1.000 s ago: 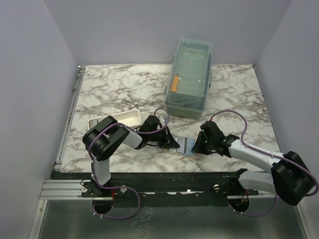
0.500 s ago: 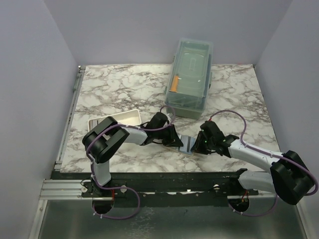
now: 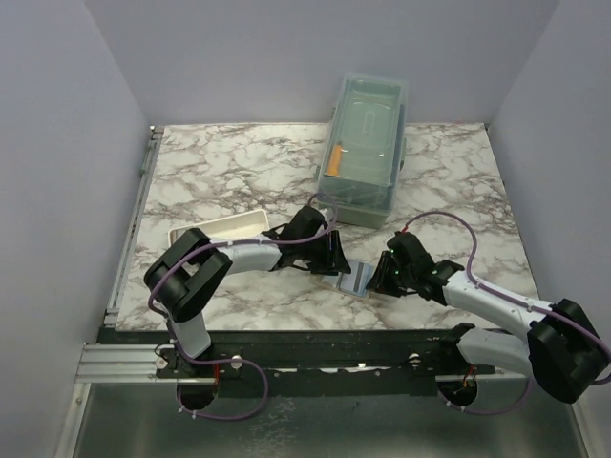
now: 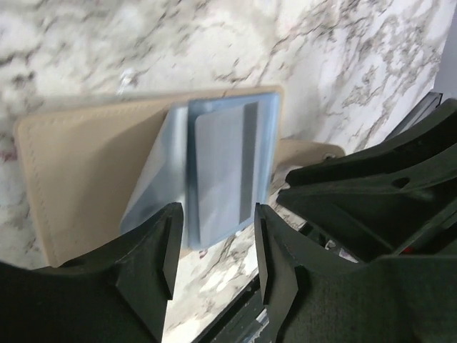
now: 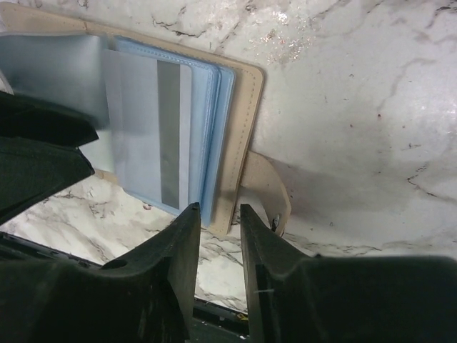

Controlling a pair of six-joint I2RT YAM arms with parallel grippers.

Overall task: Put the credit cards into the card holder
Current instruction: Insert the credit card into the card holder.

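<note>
Open tan card holder (image 4: 78,179) at the marble table's (image 3: 229,172) 6 o'clock; a grey credit card (image 4: 221,168) is half tucked in, flanked by the left gripper (image 3: 339,270) at 9 o'clock and the right gripper (image 3: 384,280) at 3 o'clock, both parted and empty; pushing it home is probably called for next.

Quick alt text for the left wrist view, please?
The tan card holder lies open on the marble table, a grey card on its light blue lining. The left fingers stand apart at the card's near end.
</note>
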